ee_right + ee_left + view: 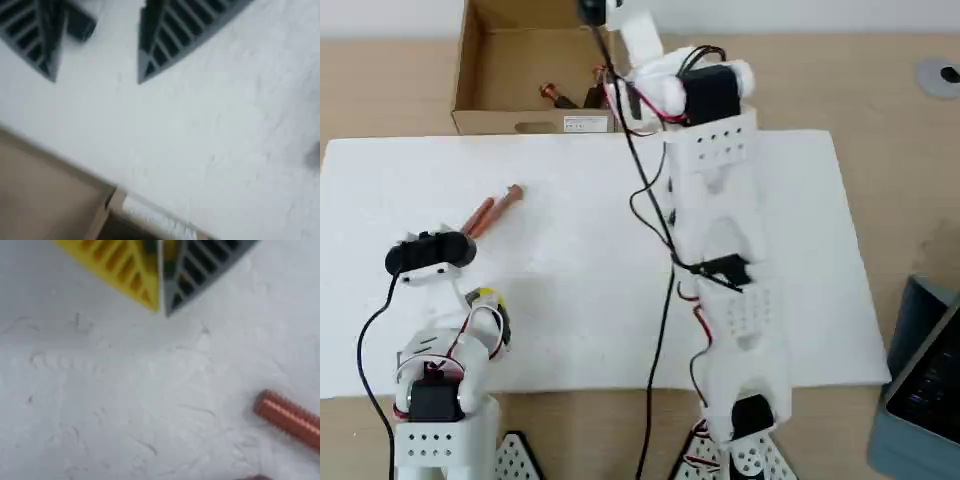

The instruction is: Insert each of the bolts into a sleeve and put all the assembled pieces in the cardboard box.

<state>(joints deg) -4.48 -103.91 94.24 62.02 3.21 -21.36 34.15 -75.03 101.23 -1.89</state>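
Item: bolt (287,420), copper, threaded. I judge it light, stiff and apt to roll; pinch mid-shank. It lies on the white mat (580,300) near my left tool (161,310), which is pressed together. Right tool (95,79) is spread, beside the cardboard box (520,122).

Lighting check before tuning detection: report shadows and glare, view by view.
High view: even light, no glare on the white mat; cardboard box interior dimmer. Left wrist view: soft sheen along the bolt, no hard shadow. Right wrist view: mat evenly lit, box wall darker.
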